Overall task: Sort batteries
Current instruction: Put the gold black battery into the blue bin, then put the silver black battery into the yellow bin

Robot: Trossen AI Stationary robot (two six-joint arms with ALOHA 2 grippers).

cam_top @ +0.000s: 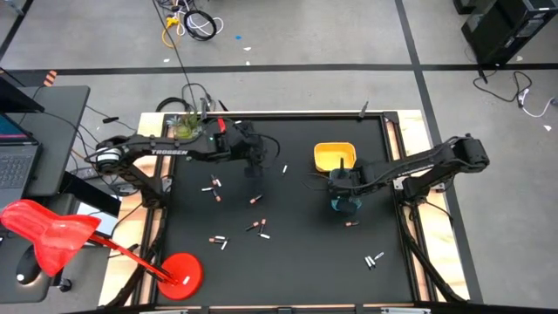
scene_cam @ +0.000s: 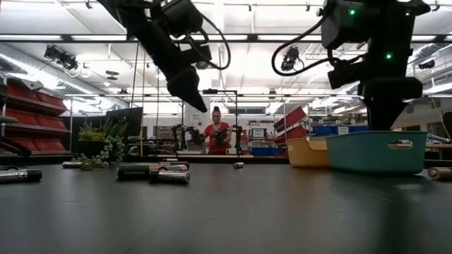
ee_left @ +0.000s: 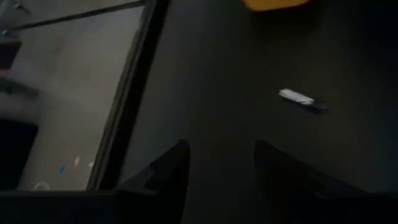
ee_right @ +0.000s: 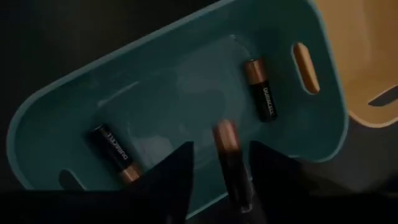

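Over the teal tray [ee_right: 186, 81], right gripper [ee_right: 217, 180] spread around a copper-ended battery [ee_right: 229, 158], two more inside; others scattered toward eight o'clock across the worktop [cam_top: 296, 253]; left gripper [ee_left: 217, 168] spread, empty; small, rigid, slippery, likely best pinched mid-length.

A red desk lamp [cam_top: 52, 234] with a round base sits at the lower left of the high view. A laptop [cam_top: 16, 153] lies at the left edge. Cables [cam_top: 193, 23] coil at the top. A person [scene_cam: 215, 134] stands mid-frame in the low view.
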